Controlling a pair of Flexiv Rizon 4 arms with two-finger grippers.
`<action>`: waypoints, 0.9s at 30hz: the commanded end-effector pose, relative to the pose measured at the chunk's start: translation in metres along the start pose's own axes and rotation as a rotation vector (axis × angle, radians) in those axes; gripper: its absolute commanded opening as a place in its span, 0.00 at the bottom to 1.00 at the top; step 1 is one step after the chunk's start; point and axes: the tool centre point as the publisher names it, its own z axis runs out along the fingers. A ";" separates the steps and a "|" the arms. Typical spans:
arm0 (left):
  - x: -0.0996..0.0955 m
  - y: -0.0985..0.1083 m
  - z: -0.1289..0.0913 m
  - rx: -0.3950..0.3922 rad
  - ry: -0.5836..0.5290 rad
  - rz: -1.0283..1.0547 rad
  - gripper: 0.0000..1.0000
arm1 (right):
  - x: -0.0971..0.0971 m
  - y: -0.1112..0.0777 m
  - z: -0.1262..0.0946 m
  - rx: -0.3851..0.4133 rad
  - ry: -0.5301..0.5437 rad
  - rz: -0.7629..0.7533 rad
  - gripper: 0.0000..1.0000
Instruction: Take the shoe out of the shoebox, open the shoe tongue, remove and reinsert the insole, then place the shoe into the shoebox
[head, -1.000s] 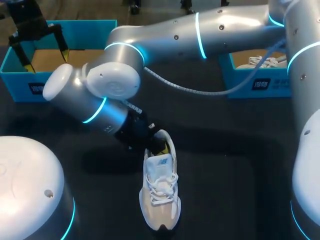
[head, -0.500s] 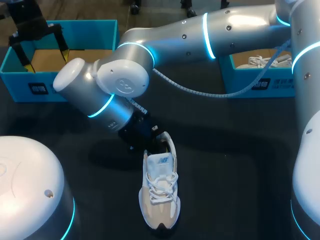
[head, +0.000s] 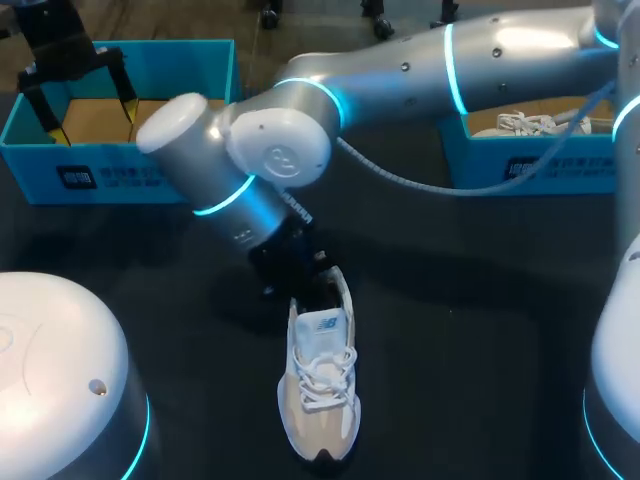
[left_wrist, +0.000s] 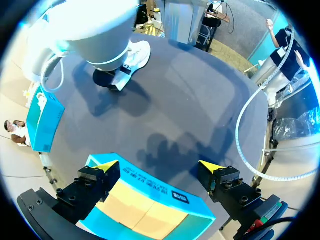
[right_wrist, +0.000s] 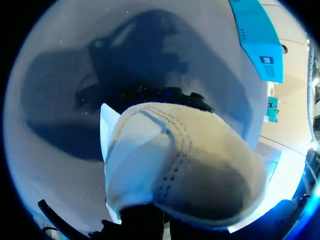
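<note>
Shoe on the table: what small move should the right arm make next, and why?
Probably ease the right tool a little down into the heel opening, toward the insole: the shoe lies out on the table, and the tool sits right at its heel collar.

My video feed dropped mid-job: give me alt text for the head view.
The right gripper sits at the heel opening of a white and beige shoe lying on the table. The left gripper hangs open over an open blue shoebox at far left; another blue box at far right holds a second shoe.
</note>
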 end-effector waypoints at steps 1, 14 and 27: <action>0.000 0.001 0.000 0.001 0.003 0.001 1.00 | -0.015 0.000 0.004 0.002 0.169 -0.014 0.00; 0.000 0.001 0.000 0.001 0.003 0.001 1.00 | -0.006 -0.003 -0.027 -0.034 0.170 -0.053 0.00; 0.000 0.001 0.000 0.001 0.003 0.001 1.00 | -0.013 -0.021 -0.041 -0.022 0.291 -0.085 0.00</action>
